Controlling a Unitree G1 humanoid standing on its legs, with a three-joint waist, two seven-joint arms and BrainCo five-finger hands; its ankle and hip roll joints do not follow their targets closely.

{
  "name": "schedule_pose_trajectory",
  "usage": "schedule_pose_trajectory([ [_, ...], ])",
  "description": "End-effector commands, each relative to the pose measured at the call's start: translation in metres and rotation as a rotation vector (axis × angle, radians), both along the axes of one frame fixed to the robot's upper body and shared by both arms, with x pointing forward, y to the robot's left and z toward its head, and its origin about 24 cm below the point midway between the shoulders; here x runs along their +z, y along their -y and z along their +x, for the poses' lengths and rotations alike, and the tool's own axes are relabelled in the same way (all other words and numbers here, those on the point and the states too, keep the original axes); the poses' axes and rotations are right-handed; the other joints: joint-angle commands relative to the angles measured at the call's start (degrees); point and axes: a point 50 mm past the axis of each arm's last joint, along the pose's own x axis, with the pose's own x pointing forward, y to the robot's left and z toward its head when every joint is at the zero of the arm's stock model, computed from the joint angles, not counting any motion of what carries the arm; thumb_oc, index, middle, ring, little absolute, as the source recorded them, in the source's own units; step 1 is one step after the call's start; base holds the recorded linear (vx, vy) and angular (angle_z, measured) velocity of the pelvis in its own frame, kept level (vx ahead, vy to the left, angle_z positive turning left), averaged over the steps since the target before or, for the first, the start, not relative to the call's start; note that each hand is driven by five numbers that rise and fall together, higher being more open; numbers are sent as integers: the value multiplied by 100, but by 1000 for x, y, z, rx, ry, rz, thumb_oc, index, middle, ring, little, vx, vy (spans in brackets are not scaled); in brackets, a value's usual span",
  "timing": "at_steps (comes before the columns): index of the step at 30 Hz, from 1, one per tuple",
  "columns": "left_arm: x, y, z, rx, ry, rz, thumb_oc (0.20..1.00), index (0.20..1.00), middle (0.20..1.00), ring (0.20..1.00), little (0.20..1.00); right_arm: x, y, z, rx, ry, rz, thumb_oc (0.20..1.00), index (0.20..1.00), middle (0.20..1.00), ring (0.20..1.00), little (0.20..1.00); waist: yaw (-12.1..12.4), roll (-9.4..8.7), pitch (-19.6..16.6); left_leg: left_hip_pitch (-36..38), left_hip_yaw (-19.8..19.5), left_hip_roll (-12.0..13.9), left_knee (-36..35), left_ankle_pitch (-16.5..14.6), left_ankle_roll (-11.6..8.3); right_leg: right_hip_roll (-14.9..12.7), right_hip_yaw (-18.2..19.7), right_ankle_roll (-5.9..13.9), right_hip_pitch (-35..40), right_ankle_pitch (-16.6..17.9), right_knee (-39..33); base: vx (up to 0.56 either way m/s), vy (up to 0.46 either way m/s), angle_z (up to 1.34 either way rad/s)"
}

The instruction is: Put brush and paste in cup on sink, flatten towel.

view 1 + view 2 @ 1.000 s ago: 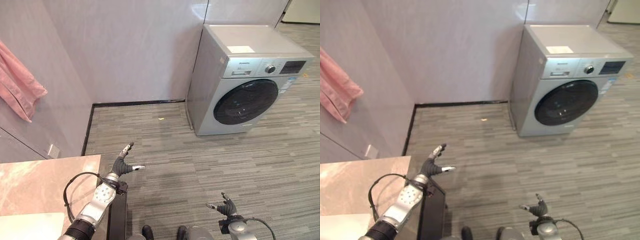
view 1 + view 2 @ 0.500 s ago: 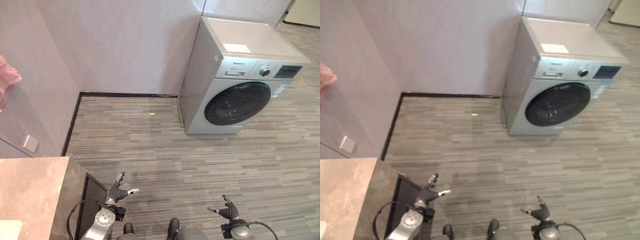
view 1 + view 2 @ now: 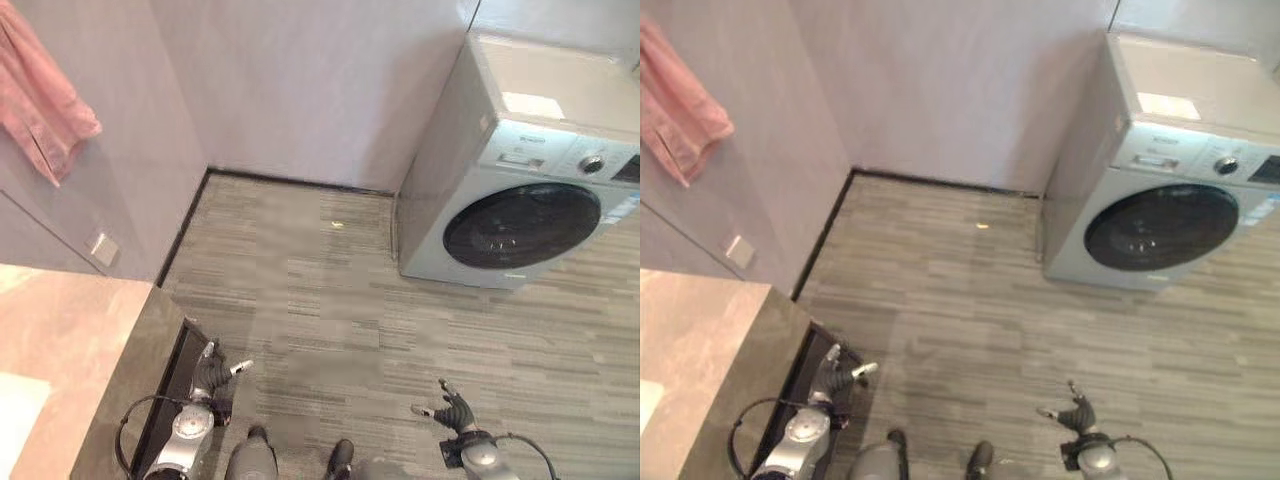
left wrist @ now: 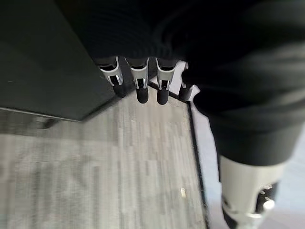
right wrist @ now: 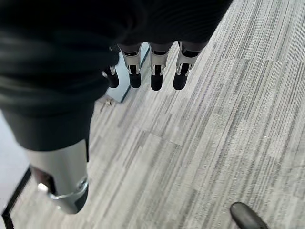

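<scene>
A pink towel (image 3: 45, 95) hangs bunched on the left wall, high above the counter. My left hand (image 3: 212, 374) hangs low beside the dark side of the cabinet (image 4: 43, 62). Its fingers (image 4: 138, 90) are straight and hold nothing. My right hand (image 3: 451, 411) hangs low over the floor on the other side, its fingers (image 5: 155, 78) also straight and empty. Both hands are far from the towel.
A marble counter (image 3: 70, 330) fills the lower left, with a white patch (image 3: 18, 412) at its near edge. A washing machine (image 3: 530, 180) stands at the right against the back wall. A wall socket (image 3: 100, 248) sits below the towel. Grey plank floor (image 3: 330, 320) lies between.
The camera has swung, so the towel shows again at upper left. My left hand has dropped from the counter's edge to beside the cabinet. The right hand stays low.
</scene>
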Motion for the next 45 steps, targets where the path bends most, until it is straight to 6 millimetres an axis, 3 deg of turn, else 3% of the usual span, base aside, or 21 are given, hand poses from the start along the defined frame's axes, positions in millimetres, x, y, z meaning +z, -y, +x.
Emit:
schedule_pose_trajectory([
  [1,18,4,12,-33,114,-12,1000,1000,1000,1000,1000,17,-1,18,59,107,-7,1000,1000,1000,1000,1000,251,115,73,-231,52,-62,-1013,792,54,171,519,705,596,198,-243,504,57,-27],
  [6,16,2,8,-96,82,55,1000,1000,1000,1000,1000,15,-17,26,122,98,11,1000,1000,1000,1000,1000,453,55,-21,-145,52,-48,-971,960,175,296,899,739,968,-207,10,400,85,-31],
  [11,11,-3,4,-103,47,95,1000,1000,1000,1000,1000,13,-23,28,111,93,28,1000,1000,1000,1000,1000,516,-56,-99,-281,115,-125,-326,669,367,100,1071,804,989,-402,507,260,116,-31],
  [12,8,-4,2,-116,26,121,1000,1000,1000,1000,1000,13,-25,30,104,95,34,1000,1000,1000,1000,1000,521,-101,-125,-249,205,-202,-198,527,465,-11,1117,899,872,-255,863,331,256,-16],
  [13,7,-6,1,-133,9,161,1000,1000,1000,1000,1000,10,-28,30,100,84,35,1000,1000,1000,1000,1000,500,-154,-125,-93,308,-381,-141,252,677,-250,1219,1178,568,321,1779,431,348,-34],
  [16,7,-9,0,-135,0,187,1000,1000,1000,1000,1000,13,-30,35,94,99,44,1000,1000,1000,1000,1000,458,-11,-60,358,459,-490,-278,-48,963,-675,958,1532,-74,1540,3298,330,339,-18],
  [18,5,-8,-1,-174,-21,208,1000,1000,1000,1000,1000,18,-32,41,101,125,42,1000,1000,1000,1000,1000,331,203,74,681,445,-470,-344,-197,1069,-903,707,1592,-486,1679,4056,284,271,2],
  [19,6,-10,0,-217,-34,255,1000,1000,1000,1000,1000,25,-33,50,124,164,18,1000,1000,1000,1000,1000,199,217,141,857,363,-523,-434,-212,1049,-735,880,1480,-761,1336,3768,394,127,-2],
  [21,6,-11,-1,-261,-35,308,1000,1000,1000,1000,1000,46,-45,66,234,268,-19,1000,1000,1000,1000,1000,149,236,174,1139,280,-647,-546,-335,986,-1018,474,1317,-745,978,2706,364,30,4],
  [22,6,-11,-1,-261,-35,308,1000,1000,1000,1000,1000,46,-45,66,235,267,-19,1000,1000,1000,1000,1000,135,249,168,1130,264,-631,-548,-323,980,-997,447,1304,-730,996,2669,192,-53,14],
  [24,4,-12,-1,-241,-37,313,1000,1000,1000,1000,1000,51,-46,68,246,298,-21,1000,1000,1000,1000,1000,70,249,159,1187,105,-631,-555,-405,853,-1048,641,1218,-891,893,1660,241,-128,19],
  [26,2,-14,2,-178,-38,274,1000,1000,1000,1000,1000,64,-52,74,282,360,-42,1000,1000,1000,1000,1000,-119,264,155,1490,-165,-630,-574,-641,665,-1314,1410,1413,-1149,1444,276,517,-196,39],
  [28,0,-18,1,-36,-31,153,1000,1000,1000,1000,1000,69,-51,73,322,380,-93,1000,1000,1000,1000,1000,-230,285,143,1666,-414,-556,-623,-795,550,-1589,1814,1579,-1341,1841,-284,509,-201,56],
  [31,-4,-20,-5,0,-41,138,1000,1000,1000,1000,1000,70,-49,70,367,374,-141,1000,1000,1000,1000,1000,-283,250,112,1855,-608,-539,-640,-948,499,-1668,1921,1656,-1405,2013,-184,350,-180,88],
  [32,-6,-21,-10,5,-57,131,1000,1000,1000,1000,1000,67,-48,66,382,354,-151,1000,1000,1000,1000,1000,-268,189,76,1936,-679,-550,-613,-1047,469,-1649,1729,1656,-1272,1924,-176,427,-249,128],
  [34,-17,-22,-22,72,-104,66,1000,1000,1000,1000,1000,61,-39,59,352,315,-135,1000,1000,1000,1000,1000,-362,142,16,2122,-973,-475,-372,-1262,422,-1381,1962,1632,-1226,1820,199,546,-339,88],
  [37,-22,-24,-30,116,-123,24,1000,1000,1000,1000,1000,63,-32,61,342,319,-133,1000,1000,1000,1000,1000,-405,215,-20,2133,-1038,-251,23,-1225,325,-1106,1802,1452,-1203,1445,452,268,-209,20],
  [39,-24,-25,-33,117,-135,29,1000,1000,1000,1000,1000,66,-29,64,349,328,-151,1000,1000,1000,1000,1000,-417,226,-19,2032,-1082,-160,303,-1082,256,-965,1755,1348,-1153,1319,507,143,-166,6],
  [41,-24,-29,-32,139,-139,32,1000,1000,1000,1000,1000,70,-23,68,358,337,-181,1000,1000,1000,1000,1000,-362,177,37,1678,-1156,-25,1025,-602,172,-717,1705,1123,-1005,1124,502,216,-340,4],
  [42,-21,-34,-27,185,-125,20,1000,1000,1000,1000,1000,75,-19,69,329,362,-159,1000,1000,1000,1000,1000,-301,58,172,1131,-1124,58,1794,-151,138,-604,1587,932,-824,1032,390,216,-446,38],
  [45,-18,-40,-23,216,-110,8,1000,1000,1000,1000,1000,70,-13,62,310,333,-134,1000,1000,1000,1000,1000,-287,-24,215,967,-770,324,1922,67,130,-371,1391,758,-617,867,193,229,-317,47],
])
